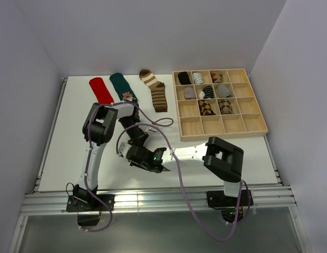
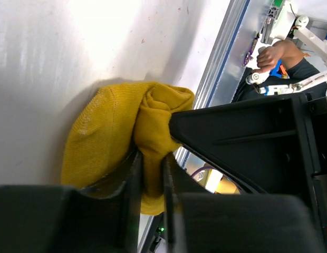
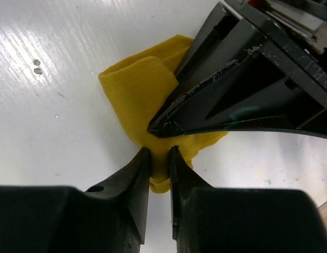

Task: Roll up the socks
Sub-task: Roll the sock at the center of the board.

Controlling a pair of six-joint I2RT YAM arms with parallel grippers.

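At the far left of the white surface (image 1: 60, 153) a plain red sock (image 1: 101, 89) lies flat, and just to its right lies a dark teal sock (image 1: 123, 87) with a small figure at its near end. Nearer the bases and a little further right, the two arms meet over the middle of the surface and hide the mustard yellow sock (image 2: 100, 137) from the overhead camera. The wrist views show it bunched into a loose lump on the surface. The left gripper (image 2: 151, 158) has its fingers drawn close with a fold of the yellow fabric pinched between them, and the right gripper (image 3: 159, 154), coming from the opposite side, nips the lump's edge between nearly closed fingers. Each gripper's dark fingertip lies against the fabric in the other's view. Back at the far edge, right of the teal one, a brown-and-cream striped sock (image 1: 155, 89) lies flat. On the right stands a wooden tray (image 1: 254, 123) of square compartments, several holding rolled socks (image 1: 207, 107), one to each
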